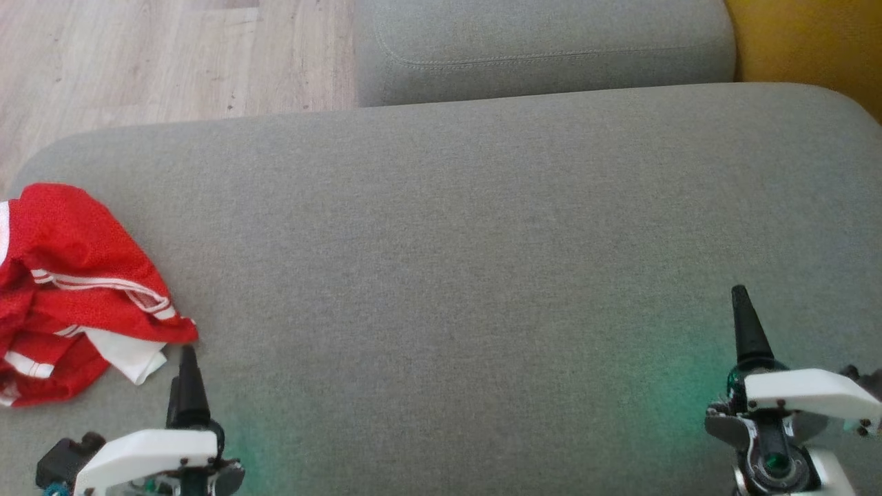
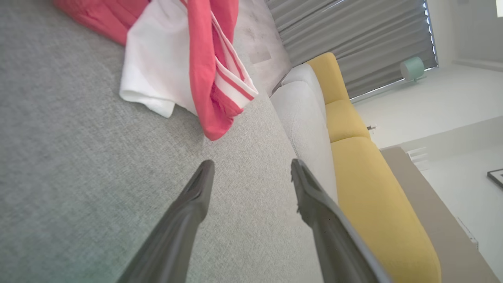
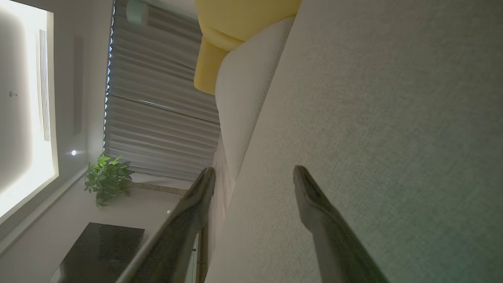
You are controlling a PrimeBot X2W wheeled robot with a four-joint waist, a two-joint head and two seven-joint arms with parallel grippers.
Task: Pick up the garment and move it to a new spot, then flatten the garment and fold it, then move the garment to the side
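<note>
The garment (image 1: 76, 275) lies crumpled in a heap at the far left of the grey seat cushion (image 1: 482, 241), on my left side, and the head view's edge cuts part of it off; it is bright red, with a fine dotted weave; narrow white stripes run along its hems, and a plain white panel (image 2: 153, 59) pokes out from under the red folds at the corner nearest me; the cloth is bunched and overlapped, so I cannot tell its full shape. My left gripper (image 2: 251, 165) has its jaws spread wide apart with nothing between them; its fingers point toward the garment's red corner, close to it but not touching, with bare grey fabric between. My right gripper (image 3: 254, 169) sits well apart from the garment, over the right end of the cushion; its jaws are likewise spread and empty. Beyond the seat stand a grey back cushion (image 1: 544, 48), a yellow cushion (image 1: 806, 41) and pale wooden floor (image 1: 138, 55).
</note>
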